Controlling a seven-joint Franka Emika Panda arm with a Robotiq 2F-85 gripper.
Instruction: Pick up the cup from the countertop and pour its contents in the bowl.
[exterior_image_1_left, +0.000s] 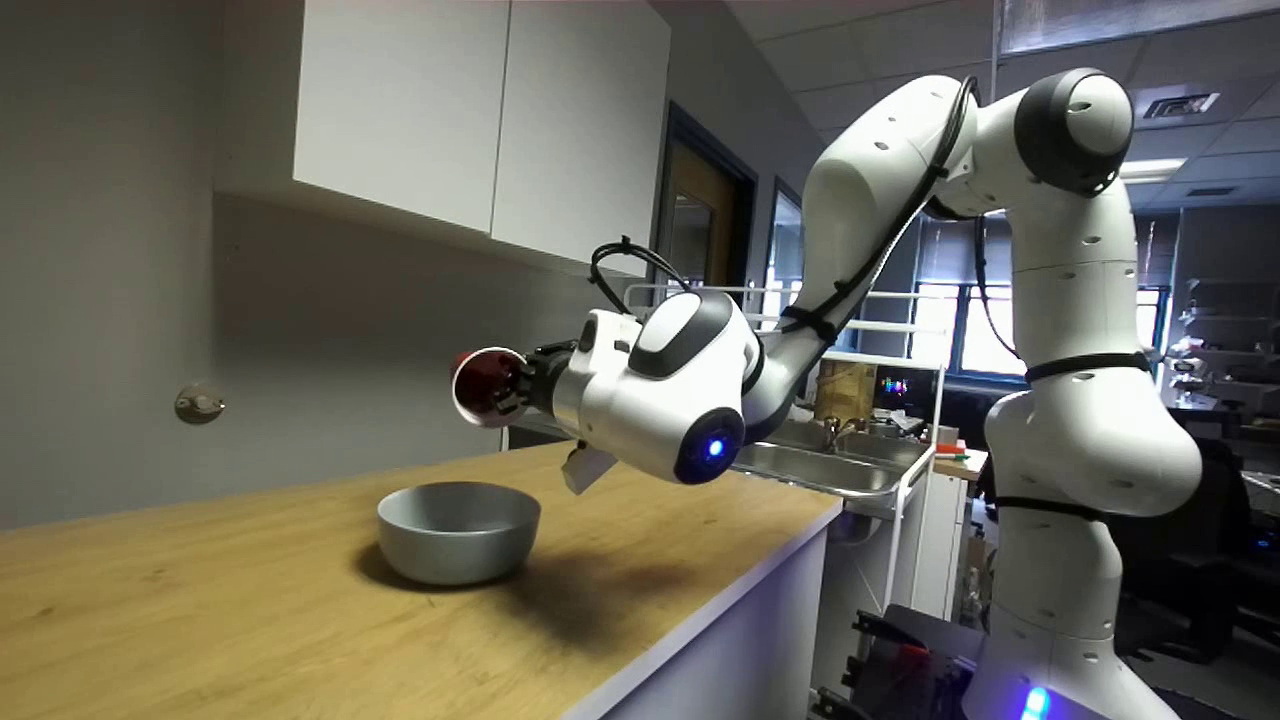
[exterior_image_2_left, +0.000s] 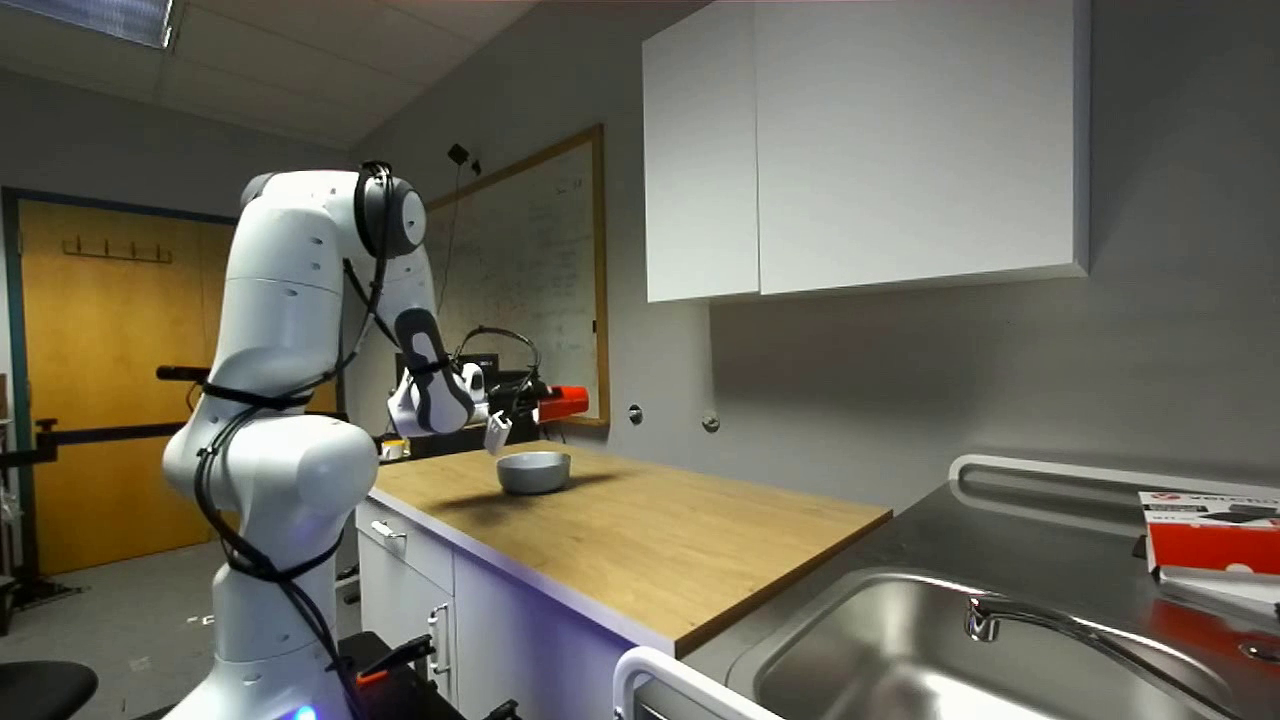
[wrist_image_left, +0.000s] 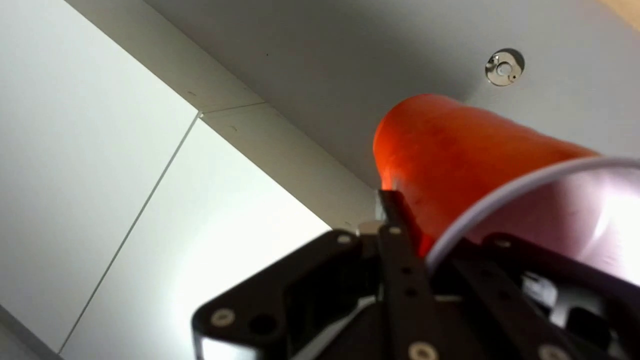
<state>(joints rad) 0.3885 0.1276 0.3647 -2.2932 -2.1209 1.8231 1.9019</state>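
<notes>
The red cup (exterior_image_1_left: 472, 385) is held in the air, tipped on its side, above the back of the bowl as seen in an exterior view. It also shows in an exterior view (exterior_image_2_left: 566, 402) and in the wrist view (wrist_image_left: 450, 145). My gripper (exterior_image_1_left: 522, 385) is shut on the cup's wall, with one finger outside and one inside the mouth. No contents can be made out in the cup. The grey bowl (exterior_image_1_left: 458, 550) stands upright on the wooden countertop (exterior_image_1_left: 250, 620) and shows in both exterior views (exterior_image_2_left: 533, 474). The bowl's floor is hidden, and the bowl is out of the wrist view.
White wall cabinets (exterior_image_1_left: 400, 110) hang over the countertop, above the gripper's level. A grey wall (exterior_image_1_left: 330, 380) runs behind it. A metal sink (exterior_image_2_left: 900, 650) with a tap lies past one end, with a red and white box (exterior_image_2_left: 1215, 545) beyond.
</notes>
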